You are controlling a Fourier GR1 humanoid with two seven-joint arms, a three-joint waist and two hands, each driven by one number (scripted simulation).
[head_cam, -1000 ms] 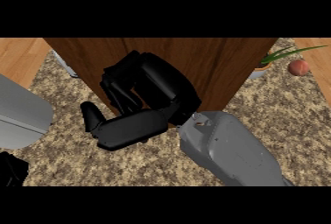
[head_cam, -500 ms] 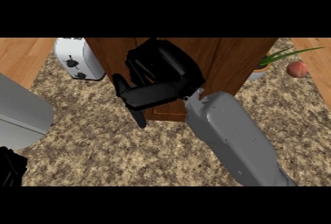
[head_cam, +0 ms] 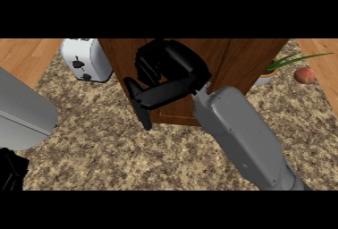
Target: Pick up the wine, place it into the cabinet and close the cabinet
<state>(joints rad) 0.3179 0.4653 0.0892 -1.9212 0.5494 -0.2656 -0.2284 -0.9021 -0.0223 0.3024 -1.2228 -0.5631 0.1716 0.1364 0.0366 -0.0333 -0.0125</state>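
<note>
1. The right robot hand [head_cam: 173, 67] lies over the brown wooden cabinet [head_cam: 244, 58], against its left half. One black part of it stretches leftward and down past the cabinet's left edge.
2. Whether this robot hand is spread or clamped on anything I cannot tell. Its black parts overlap one another.
3. The wine cannot be made out anywhere. If it is there, it is hidden behind the right robot hand or inside the cabinet, and which of these is unclear.
4. The right forearm [head_cam: 244, 134], grey, runs from the lower right edge up to the cabinet's lower border, where it meets the hand.
5. The left forearm [head_cam: 20, 112] fills the left edge, well apart from the cabinet. The left robot hand [head_cam: 9, 172] shows only as a black sliver at the lower left corner, so its state cannot be told.
6. A white toaster [head_cam: 86, 58] stands on the speckled stone bench [head_cam: 132, 156] just beside the cabinet's left side, with two dark knobs on its face.
7. To the cabinet's right sit a potted plant [head_cam: 277, 67] with long green leaves and, near it, a round reddish fruit [head_cam: 304, 75].
</note>
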